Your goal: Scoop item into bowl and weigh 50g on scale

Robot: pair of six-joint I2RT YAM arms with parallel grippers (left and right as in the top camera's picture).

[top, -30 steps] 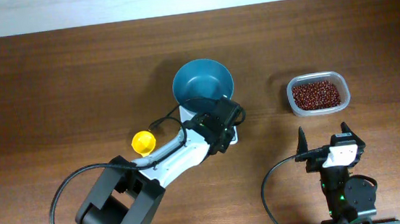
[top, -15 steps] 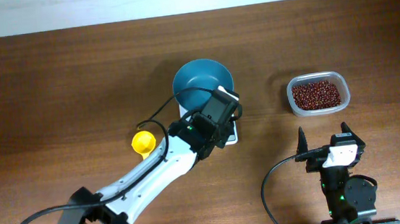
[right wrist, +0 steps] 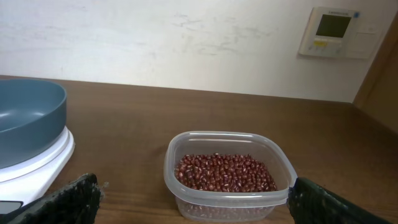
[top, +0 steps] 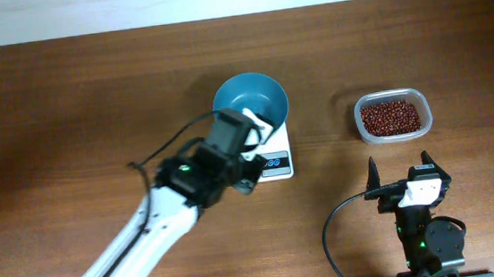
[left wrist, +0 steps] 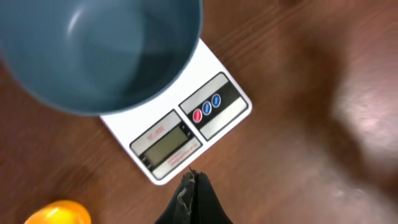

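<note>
Teal bowl [top: 250, 100], empty, atop white scale [top: 279, 145] for weighing; beans [top: 392, 116] unscooped in clear container [top: 358, 120]. Left pincer [left wrist: 193, 179] together by the scale's front, likely for its buttons; right pincer [top: 401, 164] apart, near the beans.

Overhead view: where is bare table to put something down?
Bare wood on the table left of the bowl, and a narrower strip between the scale and the bean container. Crowded in front of the scale, where the left gripper hangs near the yellow scoop.
</note>
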